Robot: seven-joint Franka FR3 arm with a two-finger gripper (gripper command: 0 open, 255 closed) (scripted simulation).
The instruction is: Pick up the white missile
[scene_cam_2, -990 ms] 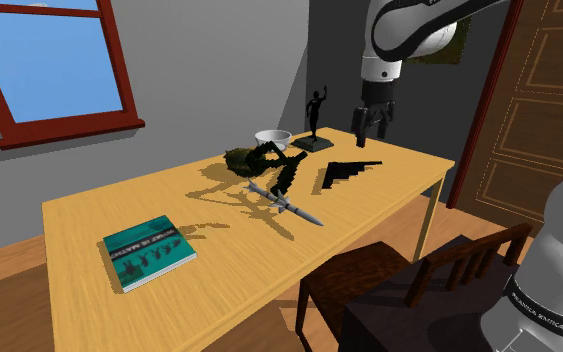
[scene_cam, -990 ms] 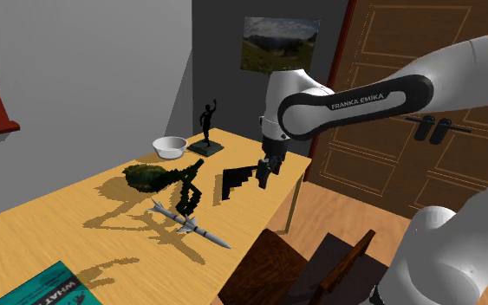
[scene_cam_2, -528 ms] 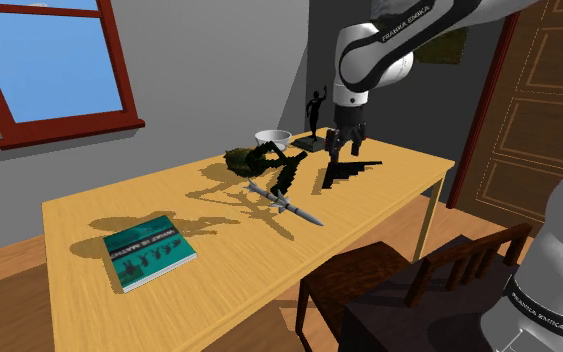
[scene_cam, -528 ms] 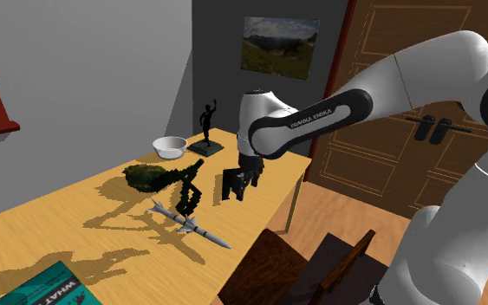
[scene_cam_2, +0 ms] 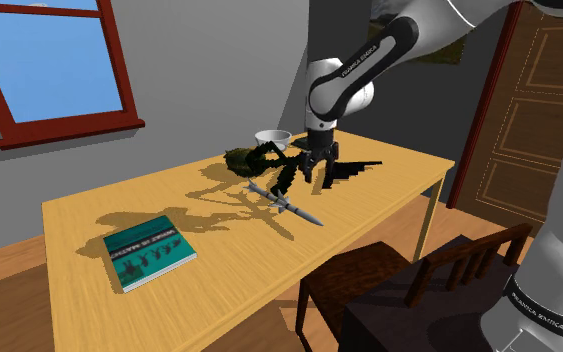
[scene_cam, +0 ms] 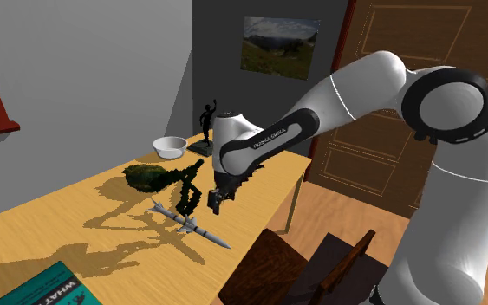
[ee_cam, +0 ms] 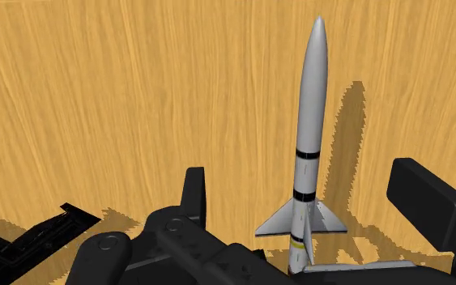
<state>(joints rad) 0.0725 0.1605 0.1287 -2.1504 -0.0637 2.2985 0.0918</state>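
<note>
A slim grey-white missile [scene_cam: 190, 223] with black bands and tail fins lies flat on the wooden table [scene_cam: 51, 225], near its chair-side edge. In the second exterior view the missile [scene_cam_2: 284, 203] lies mid-table. My black gripper [scene_cam: 216, 201] hangs just above the table, a short way off the missile's tail end, beside a black stepped object [scene_cam_2: 349, 170]. In the wrist view the gripper [ee_cam: 300, 176] is open, and the missile [ee_cam: 310, 121] runs lengthwise between the two fingers [ee_cam: 192, 190], touching neither.
A dark green and black spiky object [scene_cam: 159, 179] lies just beyond the missile. A white bowl [scene_cam: 170, 146] and a black figurine [scene_cam: 207, 121] stand at the far end. A teal book [scene_cam_2: 149, 248] lies near the window end. A dark chair [scene_cam_2: 419, 280] is pushed up to the table's edge.
The arm has swung from the table's far corner down and toward the shoulder view's left, bringing the gripper close over the missile. The missile has not moved.
</note>
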